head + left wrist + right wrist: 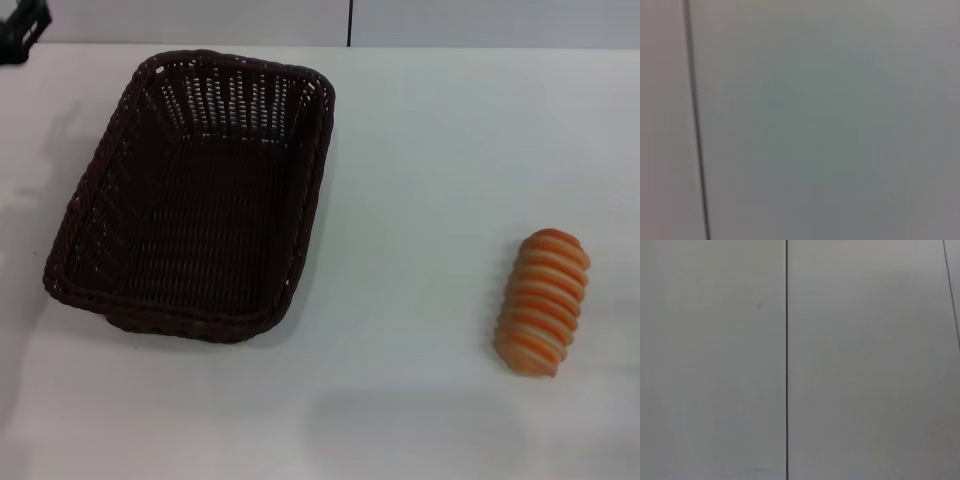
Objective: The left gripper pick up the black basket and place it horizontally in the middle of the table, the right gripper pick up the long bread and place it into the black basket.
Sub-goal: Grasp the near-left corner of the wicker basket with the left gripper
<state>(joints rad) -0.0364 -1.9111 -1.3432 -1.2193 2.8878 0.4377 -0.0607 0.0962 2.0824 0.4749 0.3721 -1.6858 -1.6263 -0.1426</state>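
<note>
**Desk:** Where is the large rectangular dark woven wicker basket (pixel 312 195) lying, relative to the left gripper?

**Photographer:** That cannot be told exactly, as the left gripper is only partly showing, at the head view's top left corner. The black basket is resting on the plain white smooth table (pixel 420 200), on the robot's left side. It is sitting upright with its open side up and its long axis running away from the robot, slightly slanted. Nothing is lying inside it.

**Desk:** And the right gripper?

**Photographer:** It is not showing. Whether either gripper is spread or closed cannot be told. The right wrist camera is facing a pale grey panel (pixel 865 365) with a thin dark seam (pixel 786 365) running across it. The left wrist camera is facing a similar blurred grey surface (pixel 815 125) with a dark line (pixel 695 125).

**Desk:** Where is the bread?

**Photographer:** The oblong orange-brown toy loaf with cream crosswise stripes (pixel 543 302) is lying on the table on the robot's right side, well apart from the basket. Bare tabletop is lying between them. The long bread is sitting nearer the robot than the basket's far end, with its length pointing roughly away from the robot.

**Desk:** Anything else?

**Photographer:** A dark object (pixel 20 30) is showing at the far left corner, cut off by the frame edge. It is part of the left gripper.
</note>
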